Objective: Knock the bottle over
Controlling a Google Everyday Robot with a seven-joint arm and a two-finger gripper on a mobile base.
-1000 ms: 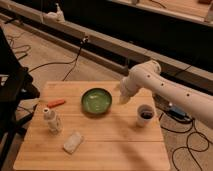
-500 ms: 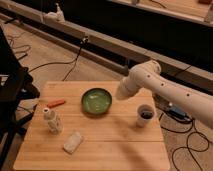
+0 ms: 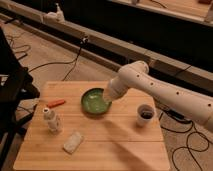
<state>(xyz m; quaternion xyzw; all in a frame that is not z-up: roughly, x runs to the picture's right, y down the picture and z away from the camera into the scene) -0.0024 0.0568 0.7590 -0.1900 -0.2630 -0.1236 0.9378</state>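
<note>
The bottle (image 3: 51,120) is small and whitish with a white cap. It stands upright near the left side of the wooden table (image 3: 110,145). My white arm reaches in from the right. Its gripper (image 3: 109,96) hangs over the right edge of the green bowl (image 3: 94,102), well to the right of the bottle and apart from it.
A white cup with a dark inside (image 3: 145,114) stands at the table's right. A flat whitish packet (image 3: 73,141) lies in front of the bottle. An orange object (image 3: 54,103) lies behind the bottle. Black cables run on the floor around the table.
The arm has moved a little to the left, bringing the gripper over the bowl's right edge. The bottle has not moved.
</note>
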